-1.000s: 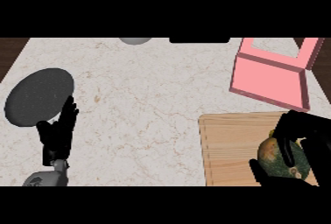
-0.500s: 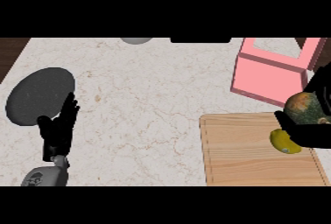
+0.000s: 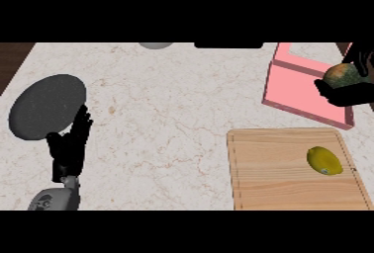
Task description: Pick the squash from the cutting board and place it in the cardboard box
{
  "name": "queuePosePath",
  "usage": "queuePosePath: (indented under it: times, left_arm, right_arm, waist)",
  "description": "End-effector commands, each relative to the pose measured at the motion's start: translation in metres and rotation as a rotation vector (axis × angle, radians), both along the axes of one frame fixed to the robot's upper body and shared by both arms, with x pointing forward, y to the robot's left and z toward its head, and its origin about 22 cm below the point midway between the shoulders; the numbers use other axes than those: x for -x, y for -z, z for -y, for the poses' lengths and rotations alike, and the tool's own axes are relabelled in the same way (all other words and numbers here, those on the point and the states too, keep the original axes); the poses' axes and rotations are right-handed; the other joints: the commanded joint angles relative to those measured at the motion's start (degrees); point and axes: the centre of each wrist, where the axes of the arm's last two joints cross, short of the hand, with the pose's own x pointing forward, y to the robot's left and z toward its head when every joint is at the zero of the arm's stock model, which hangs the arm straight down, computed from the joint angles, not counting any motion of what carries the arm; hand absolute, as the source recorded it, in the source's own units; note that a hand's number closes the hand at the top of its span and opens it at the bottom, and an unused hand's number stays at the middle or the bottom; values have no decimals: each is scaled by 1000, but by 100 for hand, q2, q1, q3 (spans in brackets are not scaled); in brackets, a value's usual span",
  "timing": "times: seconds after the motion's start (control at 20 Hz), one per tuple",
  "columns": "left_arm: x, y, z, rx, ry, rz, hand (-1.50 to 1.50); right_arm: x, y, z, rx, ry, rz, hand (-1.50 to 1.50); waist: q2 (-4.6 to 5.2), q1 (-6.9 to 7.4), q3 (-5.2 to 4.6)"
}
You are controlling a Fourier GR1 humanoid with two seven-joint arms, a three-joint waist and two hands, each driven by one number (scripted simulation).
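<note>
A dark green and orange squash (image 3: 342,75) hangs at the right edge of the head view, with my right hand (image 3: 349,90) curled round it. It sits over the right side of the pink box (image 3: 294,88), above the box's floor. The wooden cutting board (image 3: 274,170) lies at the lower right and carries a yellow lemon-like fruit (image 3: 324,160). My left hand (image 3: 70,146) rests open at the lower left, fingers up, holding nothing.
A dark grey round plate (image 3: 46,105) lies at the left, just above my left hand. A pale round object (image 3: 156,45) and a dark object (image 3: 228,45) sit at the counter's far edge. Marble counter spans the middle.
My right hand has lifted the squash off the cutting board and carried it away from me, over the pink box. The yellow fruit is uncovered on the board. The left hand stayed put.
</note>
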Motion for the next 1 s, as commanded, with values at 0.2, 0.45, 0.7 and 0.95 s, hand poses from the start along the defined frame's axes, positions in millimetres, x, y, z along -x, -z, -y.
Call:
queuePosePath:
  times: [0.2, 0.45, 0.7, 0.95]
  left_arm:
    - [-6, 4, 13, -8, 15, 6, 0]
    - [-4, -4, 6, 3, 28, -5, 0]
    - [-18, -3, 13, 7, 30, 10, 0]
    - [-2, 2, 9, 5, 39, 19, 0]
  right_arm:
    - [-60, 51, 20, 140, 32, -40, 150]
    - [-79, 89, 36, -63, 119, -134, -150]
    - [-84, 98, 64, -233, 22, -139, -150]
    - [-87, 93, 70, -436, -93, -15, -150]
  waist:
    - [37, 101, 3]
    - [31, 115, 7]
    - [71, 139, 13]
    - [62, 180, 18]
